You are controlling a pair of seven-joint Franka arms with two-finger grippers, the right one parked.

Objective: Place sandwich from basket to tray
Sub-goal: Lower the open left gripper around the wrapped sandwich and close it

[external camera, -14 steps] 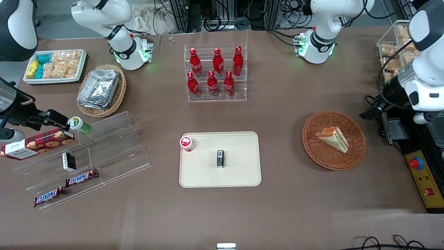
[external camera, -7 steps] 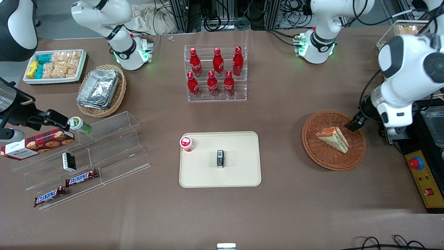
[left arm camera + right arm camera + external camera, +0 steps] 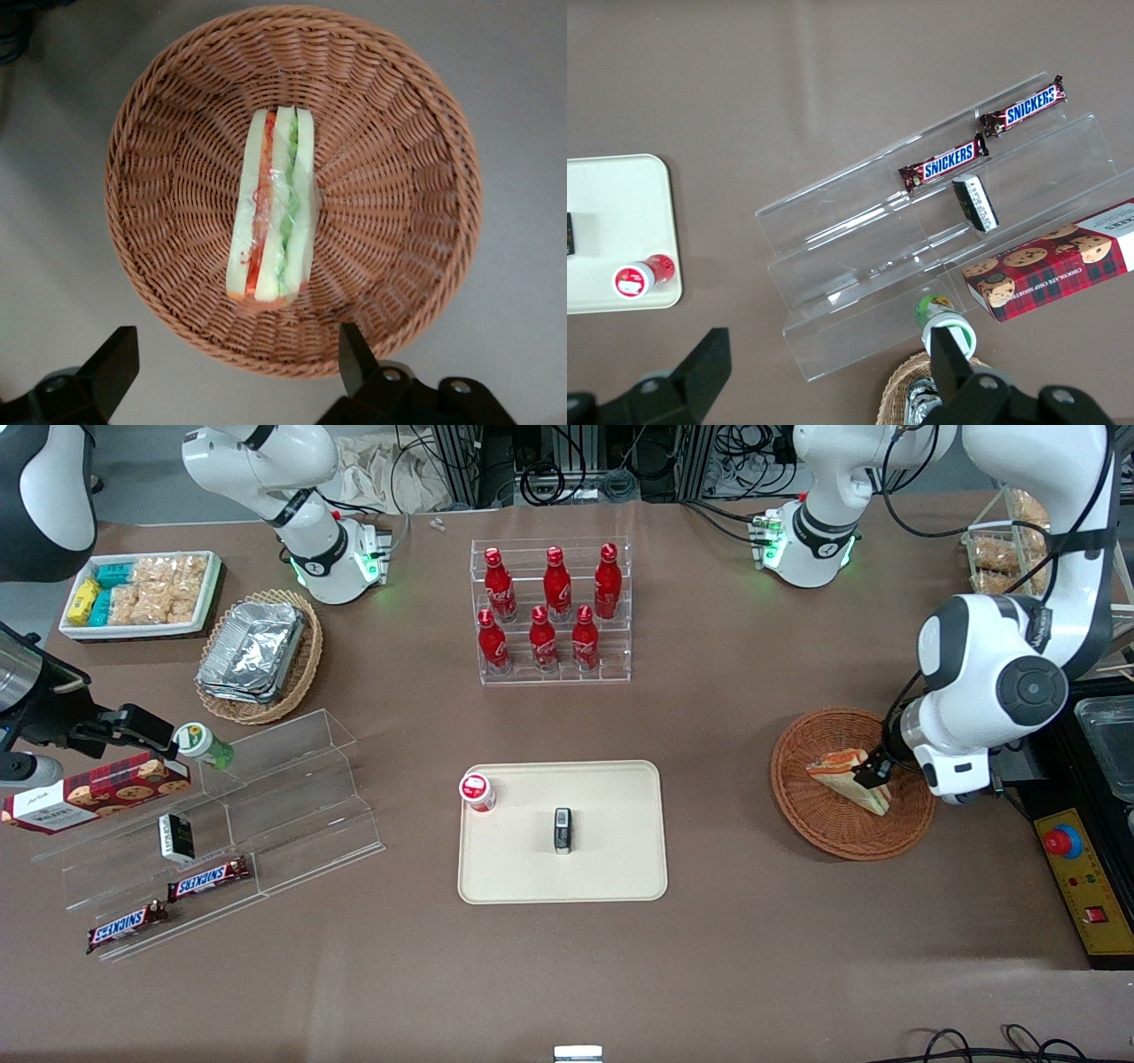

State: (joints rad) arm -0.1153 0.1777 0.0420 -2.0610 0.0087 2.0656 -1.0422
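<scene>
The sandwich (image 3: 837, 772) is a pale wedge with red, orange and green layers, lying in the round reddish-brown basket (image 3: 824, 828) toward the working arm's end of the table. My gripper (image 3: 873, 773) hangs well above the basket, over the sandwich's end. In the left wrist view the sandwich (image 3: 273, 208) lies in the middle of the basket (image 3: 399, 177). The gripper (image 3: 235, 367) is open there, its two dark fingers (image 3: 354, 354) standing wide apart over the basket's rim with nothing between them. The cream tray (image 3: 611, 868) lies mid-table.
A small red-capped bottle (image 3: 477, 791) and a small dark packet (image 3: 563, 830) stand on the tray. A clear rack of red bottles (image 3: 554, 611) is farther from the front camera. A yellow control box with a red button (image 3: 1074, 868) lies beside the basket.
The left arm has swung in from the table's end and come over the basket, so the gripper now hangs above the sandwich. The sandwich and basket have not moved.
</scene>
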